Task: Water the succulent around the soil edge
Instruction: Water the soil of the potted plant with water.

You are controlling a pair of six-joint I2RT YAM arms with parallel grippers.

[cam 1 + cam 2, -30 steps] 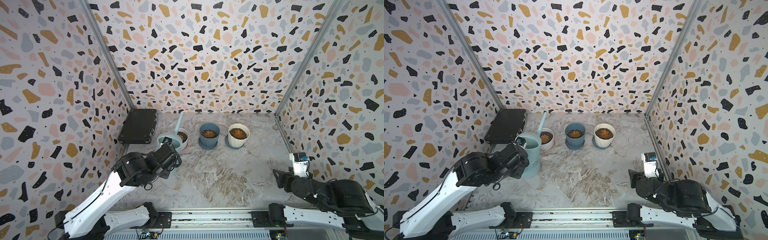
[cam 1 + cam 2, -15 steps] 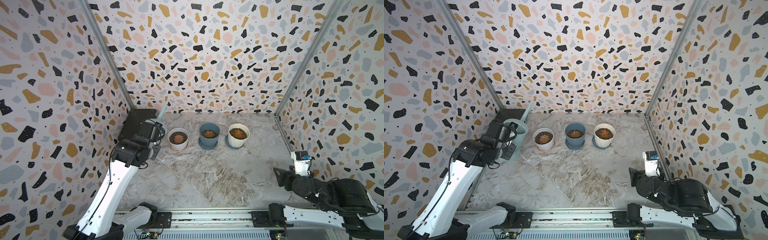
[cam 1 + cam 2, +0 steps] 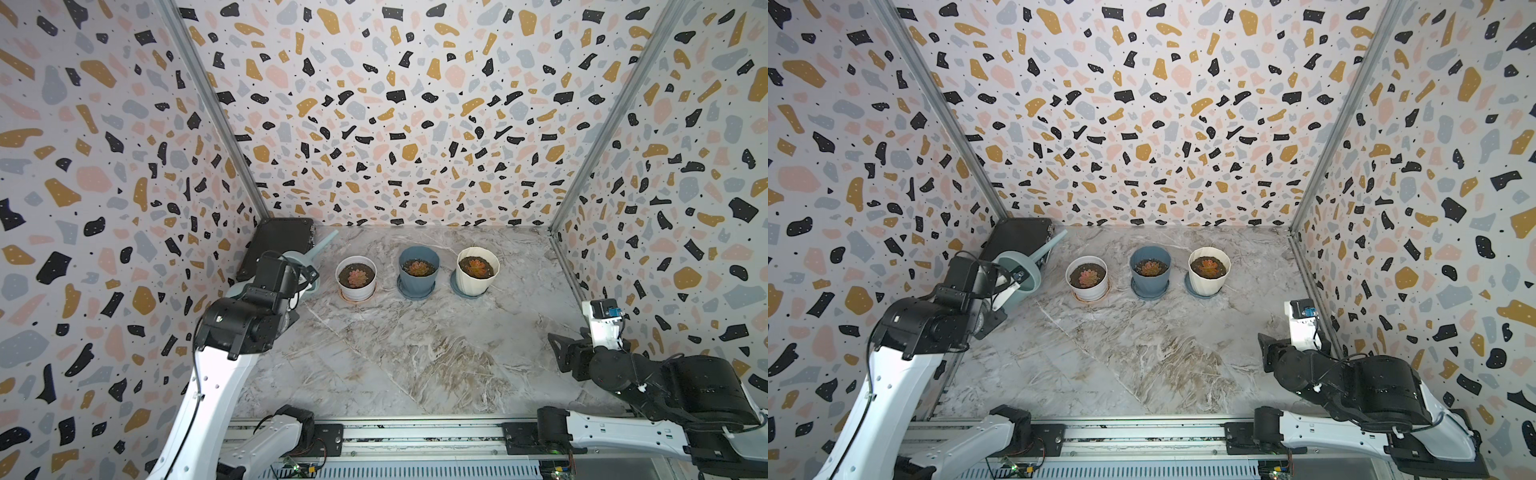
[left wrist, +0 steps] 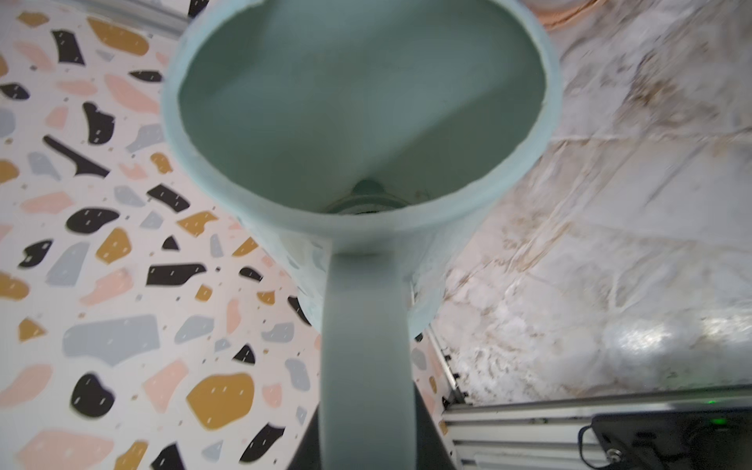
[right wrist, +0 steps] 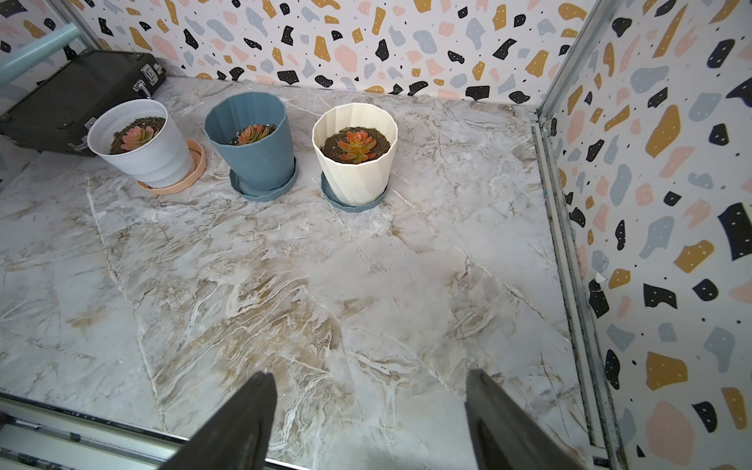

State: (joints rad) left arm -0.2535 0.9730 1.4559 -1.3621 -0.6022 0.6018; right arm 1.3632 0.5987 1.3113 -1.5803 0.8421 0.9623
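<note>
Three potted succulents stand in a row at the back: a white pot (image 3: 356,278) (image 5: 138,138), a blue pot (image 3: 418,268) (image 5: 252,134) and a cream pot (image 3: 477,270) (image 5: 357,146). My left gripper (image 3: 1017,278) (image 4: 366,439) is shut on the handle (image 4: 366,346) of a pale teal watering can (image 3: 1021,270) (image 4: 362,101). The can hangs at the back left, left of the white pot. Its spout (image 3: 322,245) points up and back, apart from any pot. My right gripper (image 3: 561,353) (image 5: 370,390) rests open and holds nothing, raised at the front right.
A black case (image 3: 278,245) (image 5: 73,97) lies in the back left corner, right behind the can. Each pot sits on a saucer. Patterned walls close in the left, back and right sides. A metal rail (image 3: 415,436) runs along the front edge.
My left arm has carried the watering can from in front of the white pot back and to the left, beside the black case. The right arm has stayed still.
</note>
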